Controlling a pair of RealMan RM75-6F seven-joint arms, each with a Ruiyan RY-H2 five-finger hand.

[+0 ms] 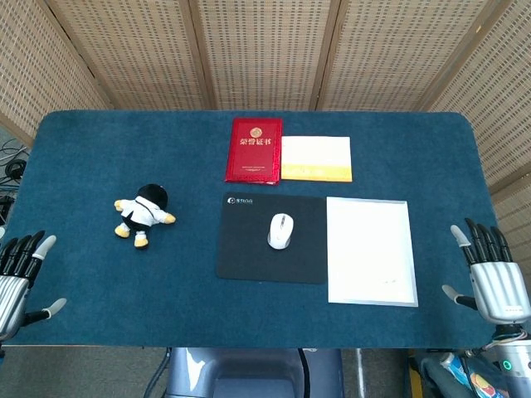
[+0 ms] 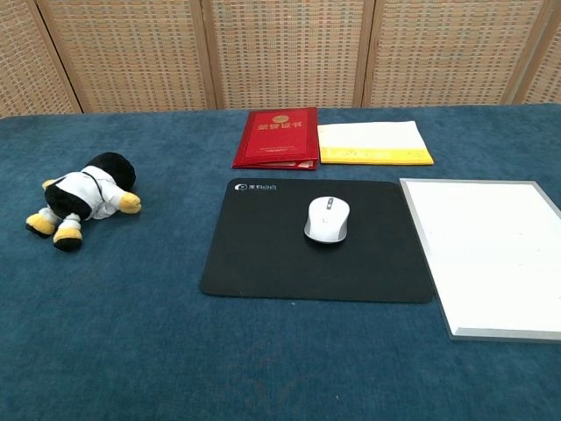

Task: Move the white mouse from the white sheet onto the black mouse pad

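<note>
Right hand (image 1: 494, 278) and left hand (image 1: 15, 274) are hanging splayed and empty at the desk's front corners, only in head view; white mouse (image 2: 327, 217) is sitting on black mouse pad (image 2: 263, 254), white sheet (image 2: 491, 254) beside

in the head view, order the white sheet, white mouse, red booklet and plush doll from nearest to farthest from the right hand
1. white sheet, just left of the right hand
2. white mouse, on the black mouse pad, mid-table
3. red booklet, toward the back edge
4. plush doll, far left side
</note>
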